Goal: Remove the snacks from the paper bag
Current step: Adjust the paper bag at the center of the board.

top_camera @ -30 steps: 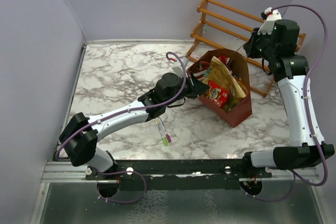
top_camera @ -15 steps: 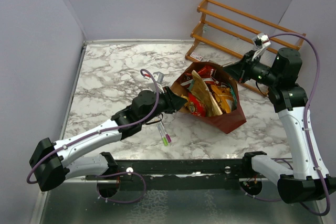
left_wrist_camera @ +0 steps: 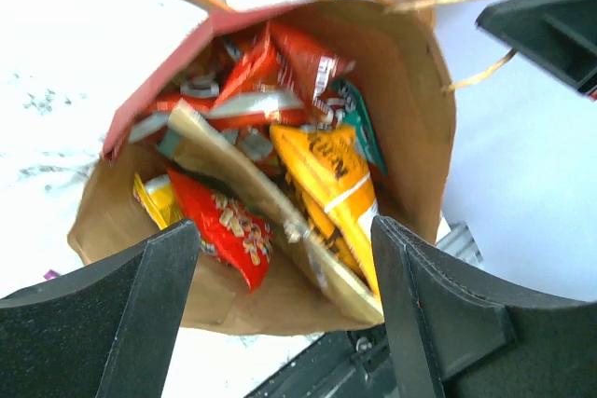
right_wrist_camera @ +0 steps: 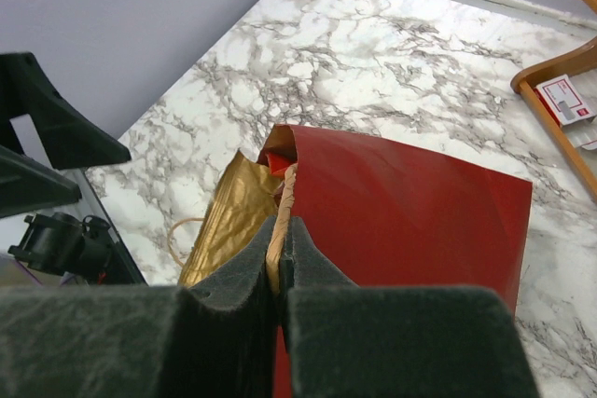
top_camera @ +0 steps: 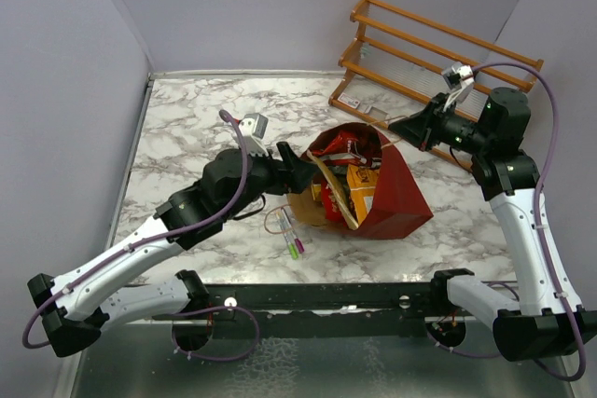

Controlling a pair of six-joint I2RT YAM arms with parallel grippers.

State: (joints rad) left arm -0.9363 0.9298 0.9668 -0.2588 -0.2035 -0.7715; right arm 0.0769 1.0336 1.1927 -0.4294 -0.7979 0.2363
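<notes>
From above: a grey-veined marble table (top_camera: pixel 205 118) with lilac walls (top_camera: pixel 252 6) on three sides; a wooden rack (top_camera: pixel 410 44) stands at the back right. The red bag (top_camera: pixel 392 193) lies tipped near the middle, its mouth facing the left gripper (top_camera: pixel 300 170); the snacks (top_camera: pixel 354 188) show in its mouth. Two pens (top_camera: pixel 291 235) lie just in front; bare marble lies to the left and behind.

Left wrist: the fingers (left_wrist_camera: pixel 140 305) are spread wide and hold nothing; between them is the kraft-lined mouth, crammed with packets. The script on an orange packet (left_wrist_camera: pixel 331 170) is too blurred to read.

Right wrist: the right gripper (right_wrist_camera: pixel 280 240) is pinched on the string handle (right_wrist_camera: pixel 276 253); the rack's white label (right_wrist_camera: pixel 571 100) is unreadable.
</notes>
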